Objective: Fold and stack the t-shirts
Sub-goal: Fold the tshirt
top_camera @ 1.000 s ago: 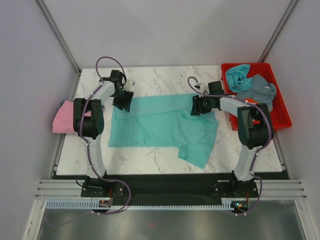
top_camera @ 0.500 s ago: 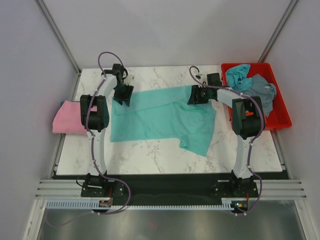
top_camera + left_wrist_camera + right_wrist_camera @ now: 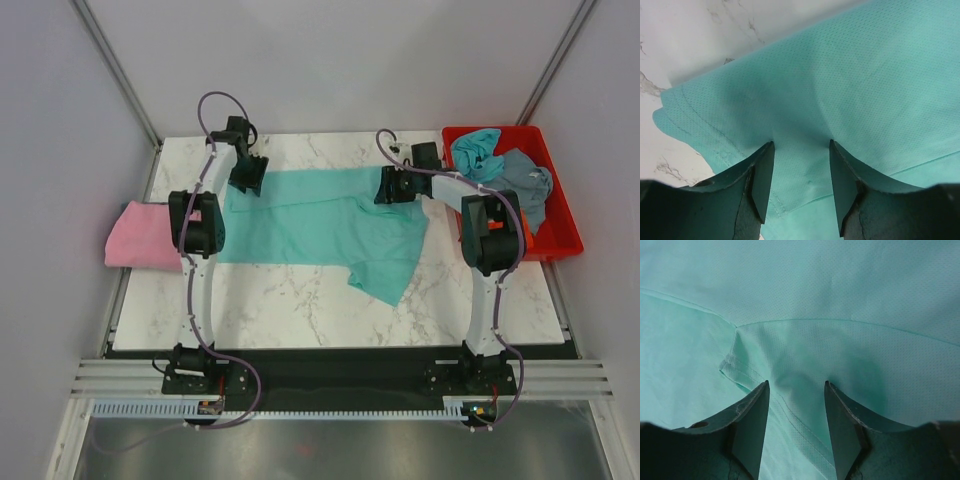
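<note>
The left gripper [image 3: 801, 145] has its two dark fingers spread. Both tips are set down on a teal-green cotton t-shirt [image 3: 840, 75], and flat cloth shows in the gap between them with nothing pinched. A stitched hem runs past the left finger [image 3: 762, 175] toward 9 o'clock, and bare white marble tabletop [image 3: 700, 40] shows beyond it toward 11 o'clock.

The right gripper [image 3: 796, 385] is spread in the same way, its tips resting on the same teal-green shirt [image 3: 815, 290]. A seam and a small folded edge lie just ahead of the fingers, toward 10 o'clock.

From above, the left gripper [image 3: 247, 180] sits at the shirt's 10 o'clock corner and the right gripper [image 3: 388, 188] at its 2 o'clock corner. The teal-green shirt [image 3: 310, 230] lies stretched between them across the far half of the table [image 3: 300, 310], with one flap trailing toward 5 o'clock.

A folded pink t-shirt [image 3: 135, 245] lies at the table's 9 o'clock edge, partly overhanging it. At 2 o'clock stands a red plastic tray [image 3: 562, 215] holding a crumpled light blue t-shirt [image 3: 478, 150] and a grey-blue t-shirt [image 3: 520, 180], which touch each other.
</note>
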{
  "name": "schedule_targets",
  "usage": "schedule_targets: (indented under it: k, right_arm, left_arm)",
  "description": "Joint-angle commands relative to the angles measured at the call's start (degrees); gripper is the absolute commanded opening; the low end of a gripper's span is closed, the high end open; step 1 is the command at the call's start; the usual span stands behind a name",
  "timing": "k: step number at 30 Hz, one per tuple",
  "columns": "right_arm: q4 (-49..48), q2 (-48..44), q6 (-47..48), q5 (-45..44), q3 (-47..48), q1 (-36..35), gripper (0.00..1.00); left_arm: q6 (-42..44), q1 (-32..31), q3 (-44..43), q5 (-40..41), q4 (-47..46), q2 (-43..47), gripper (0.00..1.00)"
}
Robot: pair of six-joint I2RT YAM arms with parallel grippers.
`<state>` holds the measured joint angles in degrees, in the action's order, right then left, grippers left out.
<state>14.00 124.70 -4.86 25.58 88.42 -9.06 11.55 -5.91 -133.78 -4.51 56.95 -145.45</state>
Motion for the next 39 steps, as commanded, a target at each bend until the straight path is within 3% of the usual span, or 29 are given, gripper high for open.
schedule_targets:
  k: [1, 6, 8, 12, 18, 23, 28, 39]
  right_arm:
    - [0.85, -3.05, 4.5, -3.08, 2.46, -0.26, 0.56]
    - [2.95, -16.49, 17.4, -1.51, -2.53, -0.26, 0.57]
    - [6.28, -22.27, 22.94, -0.28, -6.14, -0.78, 0.57]
    - [12.27, -30.91, 43.04, -0.36, -19.58, -3.24, 0.56]
    - [17.37, -41.2, 55.29, -2.55, -33.56, -10.0, 0.53]
    - [16.77, -51.39, 64.71, -3.96, -45.67, -17.39, 0.52]
    - [17.64, -58.69, 67.7, -5.1, -50.89, -21.96, 0.52]
    - [22.64, -57.31, 68.14, -3.26, -51.16, -26.36, 0.5]
  left_arm:
    - [-1.18, -1.03, -1.06, 0.82, -0.96, 5.94, 0.55]
    - [-0.83, -4.28, 5.88, 1.97, -3.07, 22.72, 0.58]
    - [-1.27, -4.37, 12.37, 1.0, -2.81, 25.55, 0.57]
    - [-5.13, -2.88, 29.66, 1.36, -6.05, 31.09, 0.56]
    - [-7.86, -1.65, 42.35, -1.2, -11.85, 36.02, 0.54]
    - [-8.13, -1.65, 43.77, -1.46, -13.09, 36.37, 0.54]
    - [-9.0, -1.65, 45.0, -1.81, -13.62, 36.2, 0.54]
    - [-9.27, -1.65, 45.71, -1.64, -14.41, 35.32, 0.54]
